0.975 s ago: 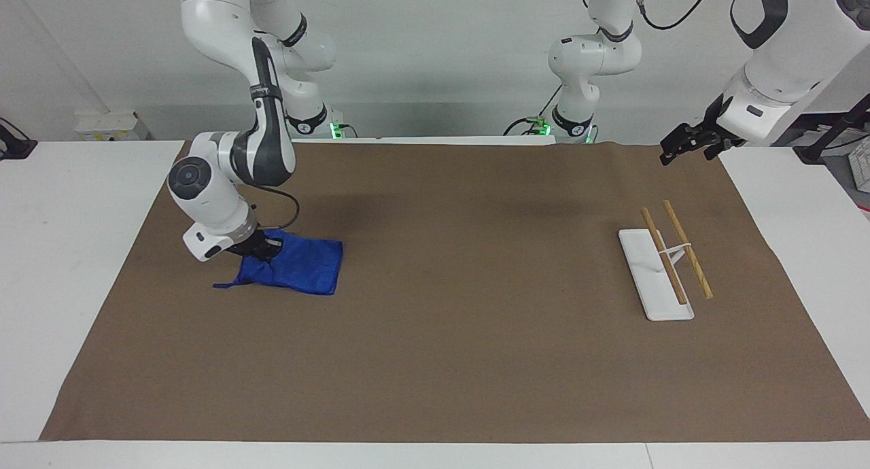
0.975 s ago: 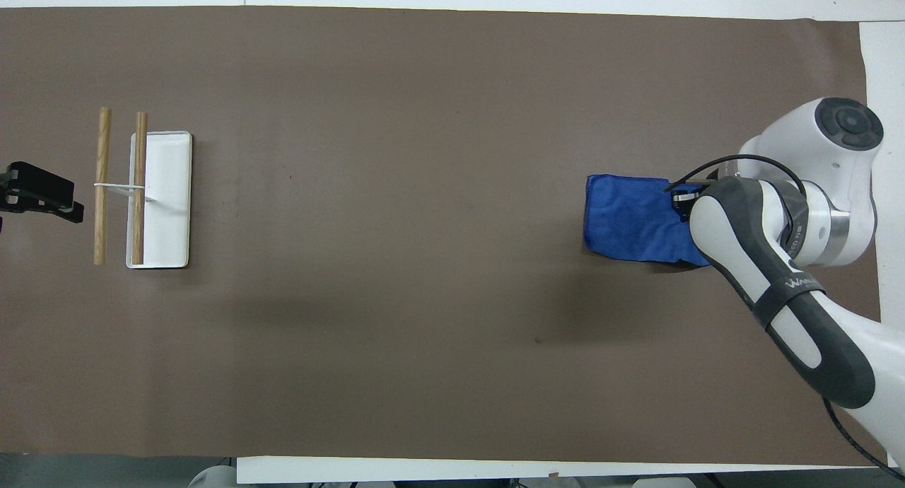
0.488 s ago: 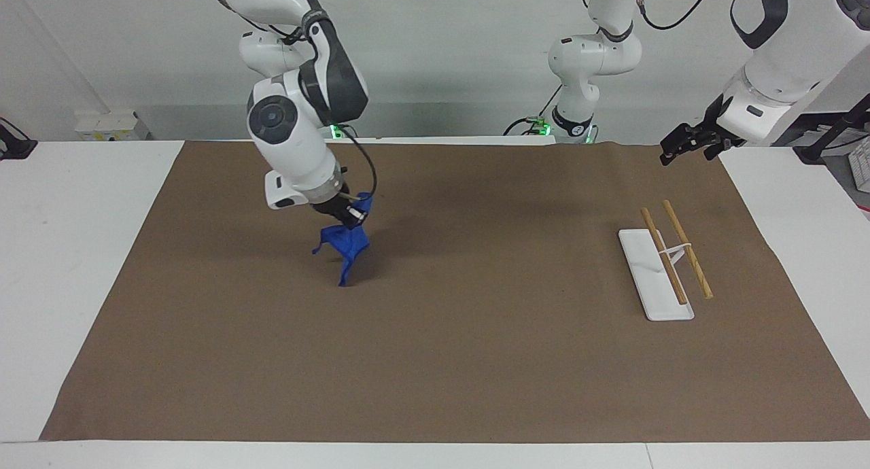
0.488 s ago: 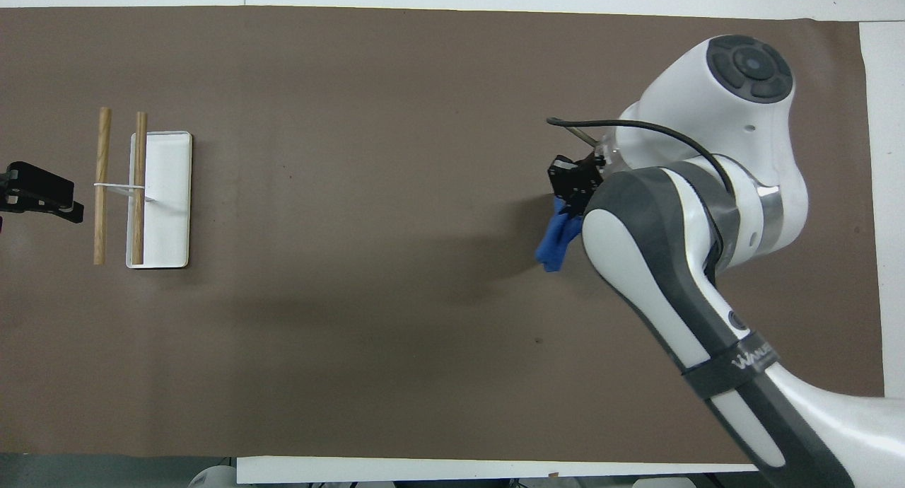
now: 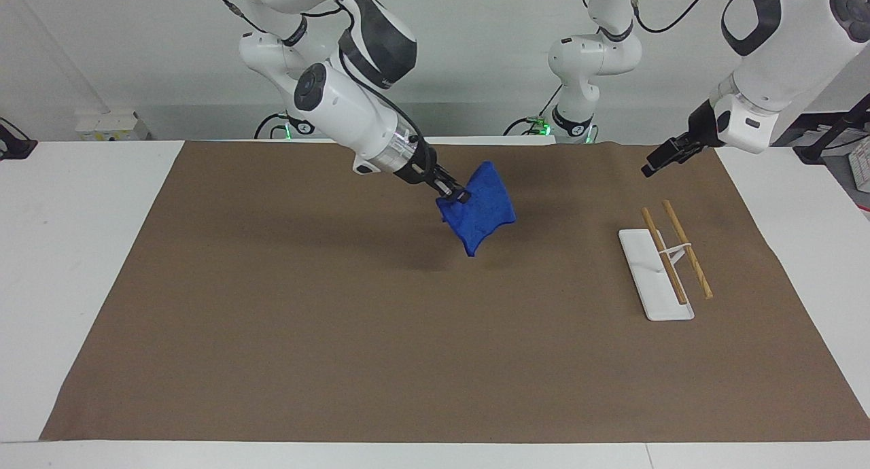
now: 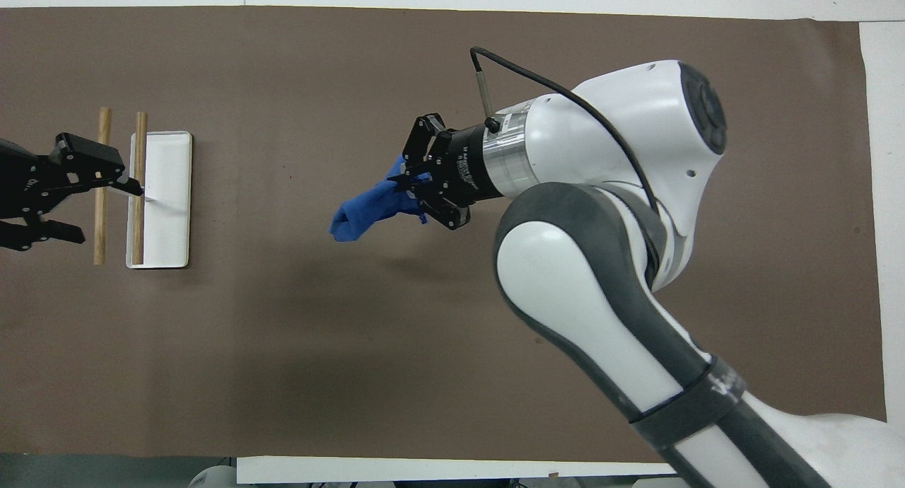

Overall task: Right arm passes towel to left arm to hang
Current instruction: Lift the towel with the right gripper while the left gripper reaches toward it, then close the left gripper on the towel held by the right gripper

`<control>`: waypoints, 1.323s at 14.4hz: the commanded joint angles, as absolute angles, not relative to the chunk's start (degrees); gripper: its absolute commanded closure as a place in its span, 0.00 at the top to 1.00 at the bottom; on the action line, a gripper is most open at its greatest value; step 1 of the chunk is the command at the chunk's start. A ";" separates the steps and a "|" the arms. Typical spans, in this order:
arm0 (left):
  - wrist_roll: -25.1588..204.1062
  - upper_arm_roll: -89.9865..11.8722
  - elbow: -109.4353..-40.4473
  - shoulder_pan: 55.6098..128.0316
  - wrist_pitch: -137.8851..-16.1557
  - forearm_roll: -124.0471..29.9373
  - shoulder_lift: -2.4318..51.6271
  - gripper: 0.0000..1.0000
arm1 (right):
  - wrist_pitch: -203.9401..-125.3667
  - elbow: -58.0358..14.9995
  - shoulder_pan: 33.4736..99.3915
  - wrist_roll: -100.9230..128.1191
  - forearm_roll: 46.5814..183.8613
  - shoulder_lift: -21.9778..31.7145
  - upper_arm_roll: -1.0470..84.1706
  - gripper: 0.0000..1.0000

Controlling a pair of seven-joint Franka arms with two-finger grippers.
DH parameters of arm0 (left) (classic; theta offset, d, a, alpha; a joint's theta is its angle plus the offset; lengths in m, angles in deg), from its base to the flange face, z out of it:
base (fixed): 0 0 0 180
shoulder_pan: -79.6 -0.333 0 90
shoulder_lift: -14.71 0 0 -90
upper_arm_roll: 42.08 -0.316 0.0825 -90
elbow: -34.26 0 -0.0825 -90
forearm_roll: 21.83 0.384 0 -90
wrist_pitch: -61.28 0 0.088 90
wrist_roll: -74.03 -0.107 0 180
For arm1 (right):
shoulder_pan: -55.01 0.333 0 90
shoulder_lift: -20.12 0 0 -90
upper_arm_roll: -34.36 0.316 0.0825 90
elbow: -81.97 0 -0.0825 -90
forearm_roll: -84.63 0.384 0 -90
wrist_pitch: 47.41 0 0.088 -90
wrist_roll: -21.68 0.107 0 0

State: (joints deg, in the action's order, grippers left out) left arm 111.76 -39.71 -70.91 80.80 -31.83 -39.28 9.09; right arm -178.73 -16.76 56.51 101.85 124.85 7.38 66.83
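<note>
My right gripper (image 5: 454,194) is shut on one edge of the bright blue towel (image 5: 479,211) and holds it in the air over the middle of the brown mat. The towel hangs bunched below the fingers; in the overhead view the towel (image 6: 364,212) trails from the right gripper (image 6: 410,180) toward the left arm's end. Its loop does not show. My left gripper (image 5: 654,166) is open and empty, raised in the air; in the overhead view the left gripper (image 6: 109,213) is over the rack's wooden rods. A wide gap lies between the two grippers.
A towel rack stands on the mat at the left arm's end: a white base (image 5: 654,275) (image 6: 166,205) with two wooden rods (image 5: 686,248) (image 6: 102,141) on a thin white stand. The brown mat (image 5: 340,353) covers the white table.
The right gripper has lifted the towel off the mat at the right arm's end and carried it to over the middle. The left gripper has moved in over the rack.
</note>
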 commanded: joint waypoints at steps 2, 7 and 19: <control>136.20 -39.89 -80.44 82.32 -44.08 -47.91 4.95 1.00 | -195.37 -14.62 57.55 113.59 125.94 3.79 75.39 0.00; 156.80 -39.62 -81.32 83.12 -47.18 -52.33 5.05 1.00 | -205.26 -14.27 59.67 115.99 125.85 1.75 78.66 0.00; 160.68 -39.36 -89.93 87.16 -55.60 -52.94 1.26 0.95 | -205.17 -12.43 60.19 117.92 125.50 0.79 79.62 0.00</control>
State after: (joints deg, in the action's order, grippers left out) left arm 158.86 -39.08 -87.06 86.00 -51.21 -51.53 2.96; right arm -204.97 -14.47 60.45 117.11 125.07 2.30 78.41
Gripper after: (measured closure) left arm 0.026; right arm 0.938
